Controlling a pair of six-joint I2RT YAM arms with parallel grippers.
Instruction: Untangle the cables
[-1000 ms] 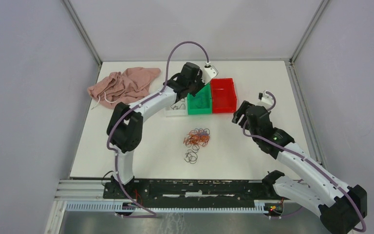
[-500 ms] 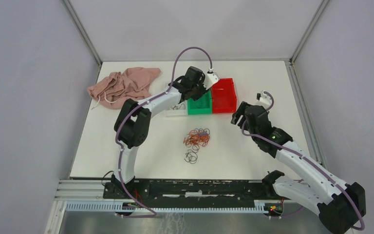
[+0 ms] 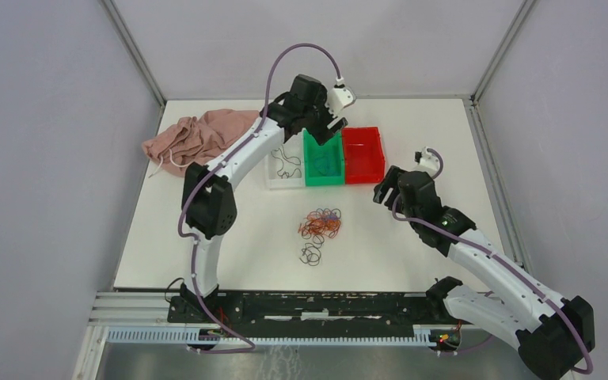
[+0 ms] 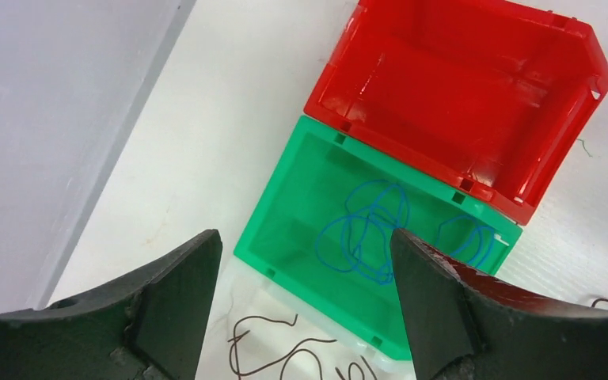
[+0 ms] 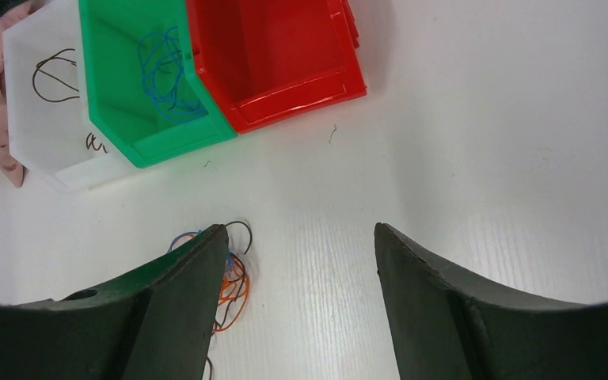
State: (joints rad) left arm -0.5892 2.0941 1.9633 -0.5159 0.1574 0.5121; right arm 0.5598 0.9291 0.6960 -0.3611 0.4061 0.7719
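The cables [image 3: 321,224] are lying as a small orange-red and blue wad near the middle of the counter [image 3: 245,237], on the near side of the three bins. A few black loops [image 3: 310,254] are lying by themselves just on the near side of the wad, seemingly apart from it. The wad is looking roughly round, a little wider left to right, with no clear long axis to line up on.

The right arm [image 3: 475,253] is the nearer one. Its jaws are standing wide open with nothing between them, hovering to the right of the wad and slightly farther back. In the right wrist view the orange strands [image 5: 233,291] are showing at the tip of the left finger, partly hidden behind it. So the wad is sitting left of and nearer than the right jaws, and nothing is lying between them but bare counter.

The left arm [image 3: 229,158] is reaching far back, its jaws also spread wide and empty, hanging above the green bin [image 3: 324,180]. Blue wires [image 4: 368,229] are resting inside that bin, and dark wires [image 4: 273,352] are resting in the white bin [image 3: 285,185] to its left. The red bin [image 3: 364,176] on the right is holding nothing. A pink cloth [image 3: 198,138] is lying at the far left, well apart from the wad.
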